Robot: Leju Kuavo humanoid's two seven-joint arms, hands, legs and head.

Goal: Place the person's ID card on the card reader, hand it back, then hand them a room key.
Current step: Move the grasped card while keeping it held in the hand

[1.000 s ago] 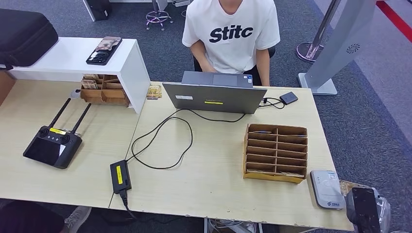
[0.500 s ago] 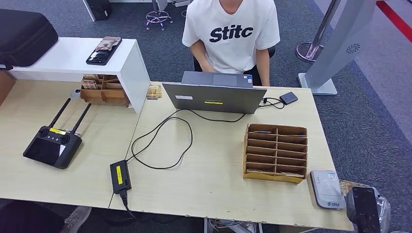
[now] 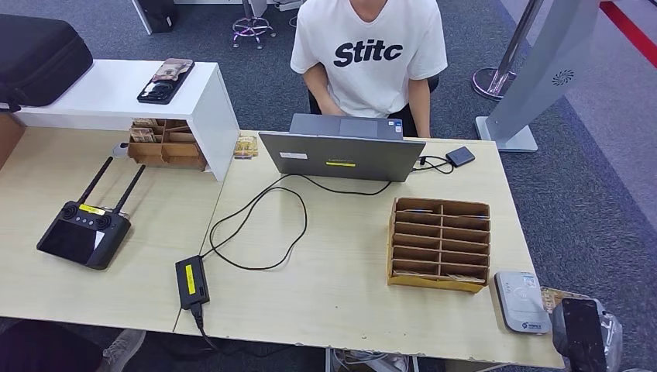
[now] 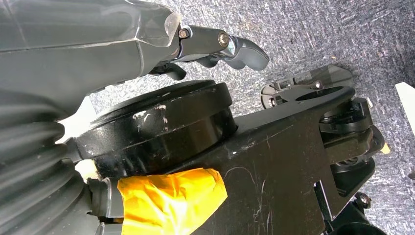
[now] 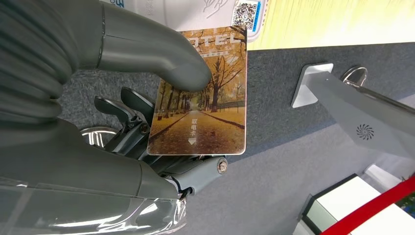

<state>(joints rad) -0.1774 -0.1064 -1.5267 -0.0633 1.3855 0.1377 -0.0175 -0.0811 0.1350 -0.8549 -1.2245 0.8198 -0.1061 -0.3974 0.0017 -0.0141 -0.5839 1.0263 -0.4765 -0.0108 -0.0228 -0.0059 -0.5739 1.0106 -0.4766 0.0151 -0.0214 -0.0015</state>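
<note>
- The robot's right hand (image 5: pixel 147 117) pinches a glossy rectangular room key card printed with an autumn tree avenue (image 5: pixel 200 103): the thick grey thumb (image 5: pixel 161 54) presses on the printed face, the darker fingers (image 5: pixel 122 107) sit behind the card's back
- Most of the card stands clear beyond the thumb tip, over grey carpet
- From the head view that hand (image 3: pixel 585 333) sits at the near right corner of the pale wooden table (image 3: pixel 333 294), just beside the white and grey card reader (image 3: pixel 521 301)
- A brown cardboard slotted organiser box (image 3: pixel 439 244) stands next to the reader
- The left hand (image 4: pixel 215 46) hangs over the carpet, holding nothing, fingers loosely curled; how far apart I cannot tell
- A person in a white printed T-shirt (image 3: pixel 370 54) sits behind a grey open laptop (image 3: pixel 343 151)
</note>
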